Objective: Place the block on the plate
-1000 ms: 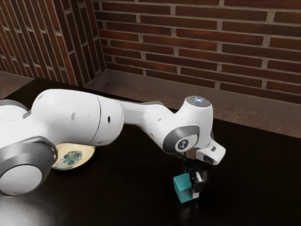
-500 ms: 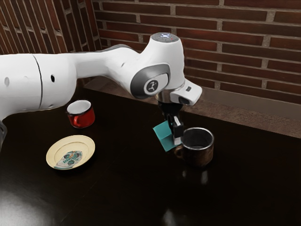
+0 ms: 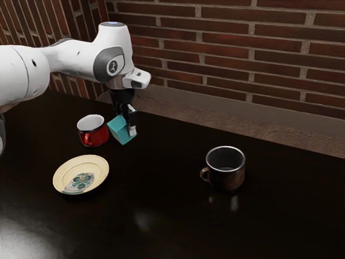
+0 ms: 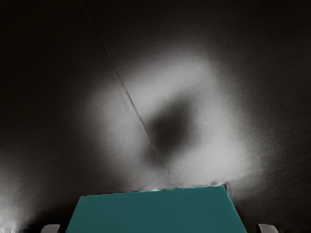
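As the gripper (image 3: pixel 128 130) is pinching the tilted teal block (image 3: pixel 118 129), a red mug (image 3: pixel 97 135) is standing near its jaws. The plate (image 3: pixel 63 174) and brown mug (image 3: pixel 229 178) are sitting farther off.

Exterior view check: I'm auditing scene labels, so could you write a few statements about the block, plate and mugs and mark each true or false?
1. The gripper is shut on the teal block. True.
2. The block rests on the plate. False: the gripper holds it away from the plate.
3. The red mug is nearer the plate than the brown mug is. True.
4. The brown mug's handle points to the exterior view's right. False: it points left.
5. The plate has a pattern. True.
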{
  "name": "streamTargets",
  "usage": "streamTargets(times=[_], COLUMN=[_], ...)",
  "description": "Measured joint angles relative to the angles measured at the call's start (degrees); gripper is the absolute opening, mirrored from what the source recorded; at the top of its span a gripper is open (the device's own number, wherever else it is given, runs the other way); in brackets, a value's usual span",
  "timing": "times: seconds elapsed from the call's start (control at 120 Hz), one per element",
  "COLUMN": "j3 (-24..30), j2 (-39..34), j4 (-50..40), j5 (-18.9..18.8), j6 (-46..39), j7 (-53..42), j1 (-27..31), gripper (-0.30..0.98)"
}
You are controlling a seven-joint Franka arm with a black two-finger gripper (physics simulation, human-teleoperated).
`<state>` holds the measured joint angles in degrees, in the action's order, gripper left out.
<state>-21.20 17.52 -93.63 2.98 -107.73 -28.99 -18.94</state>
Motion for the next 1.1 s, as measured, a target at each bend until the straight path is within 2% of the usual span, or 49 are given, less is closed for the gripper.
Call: streamTargets(times=[0.117,0.3,0.467,0.717,1.1], j3=[1.46,9.88,12.95,13.23,14.07], j2=[0.1,1.75,3.24,4.69,6.27], j4=[-0.05,0.0,0.06,0.01,-6.11], j5=[0.2,0.05,-0.14,0.2,0.65], j6=[0.26,0.14,-0.43,-1.81,-7.56], j7=[-2.47,-6.2,-9.44,-14.6,-19.37], j1=[5.02,16.39,22.25,26.55,27.36], gripper=[0.39,0.39,0.39,0.39,0.39])
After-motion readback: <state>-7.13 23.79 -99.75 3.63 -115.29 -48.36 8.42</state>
